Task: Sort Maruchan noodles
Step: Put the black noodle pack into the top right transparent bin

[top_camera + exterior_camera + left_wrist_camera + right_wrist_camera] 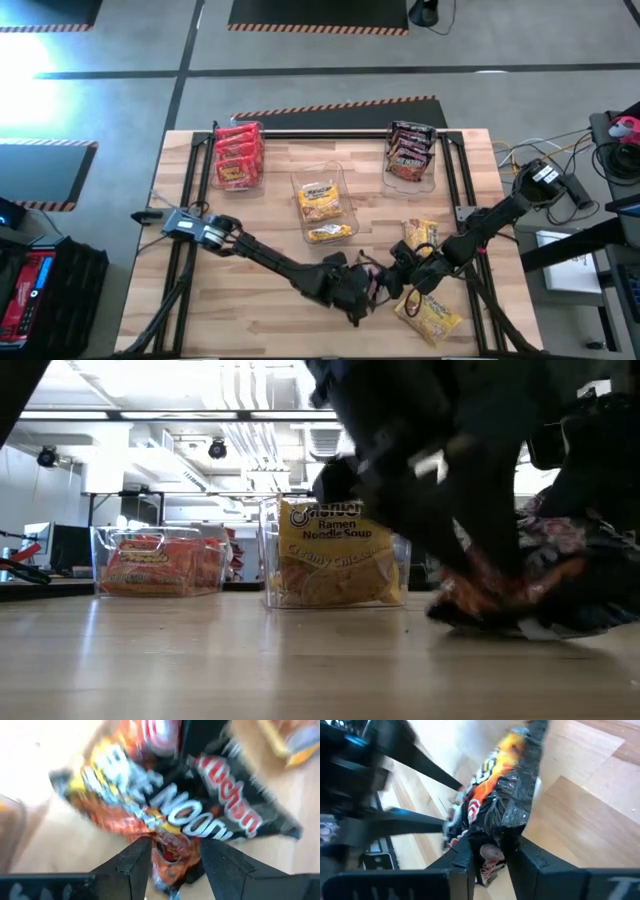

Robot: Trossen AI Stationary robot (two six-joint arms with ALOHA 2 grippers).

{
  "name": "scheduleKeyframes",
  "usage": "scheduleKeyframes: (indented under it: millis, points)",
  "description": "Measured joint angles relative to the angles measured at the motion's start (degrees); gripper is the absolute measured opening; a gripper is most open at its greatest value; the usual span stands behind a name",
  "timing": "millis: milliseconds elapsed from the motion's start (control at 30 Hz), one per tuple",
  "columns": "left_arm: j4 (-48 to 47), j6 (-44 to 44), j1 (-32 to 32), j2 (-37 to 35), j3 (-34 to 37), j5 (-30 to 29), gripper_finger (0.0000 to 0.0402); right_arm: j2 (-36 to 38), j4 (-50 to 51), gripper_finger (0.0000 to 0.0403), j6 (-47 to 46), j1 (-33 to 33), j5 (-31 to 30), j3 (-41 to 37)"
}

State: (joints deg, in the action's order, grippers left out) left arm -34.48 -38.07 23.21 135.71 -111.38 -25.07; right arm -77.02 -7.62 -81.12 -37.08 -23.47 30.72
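Now | left gripper: fingers apart, right gripper: pinching dark packet

Three bins sit on the desk: the middle bin nearest the arms, another bin behind-left, a third behind-right; loose packets lie right of it.

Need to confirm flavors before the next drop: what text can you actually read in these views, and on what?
"Ramen Noodle Soup" and "Creamy Chicken": yellow packet in the middle clear bin.
"NOOD", "uchan": partial print on the dark packet that the right claw holds.
Red packets, loose yellow packets: print too blurred.
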Motion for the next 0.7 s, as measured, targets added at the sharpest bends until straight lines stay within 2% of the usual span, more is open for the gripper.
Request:
scheduleKeyframes:
  millis: [167, 333, 500, 700]
  points:
    - [-0.14, -1.67, 1.57, -1.29, -0.37, -4.13, 0.0152, -0.06, -0.01, 0.006, 1.76, -0.02, 0.28, -0.02]
    - [-1.12, -3.39, 2.41, -1.82, -0.54, -5.34, 0.0152, -0.08, -0.27, 0.0055, 2.51, 0.0, -0.08, -0.07]
    - [-6.71, -6.09, 3.49, -1.82, -0.54, -5.54, 0.0153, 0.51, -0.35, 0.0055, 3.03, 0.0, -0.2, -0.07]
    - [-10.68, -8.14, 4.27, -3.09, -0.54, -9.44, 0.0153, 0.89, -0.33, 0.0055, 3.18, 0.0, -0.46, -0.07]
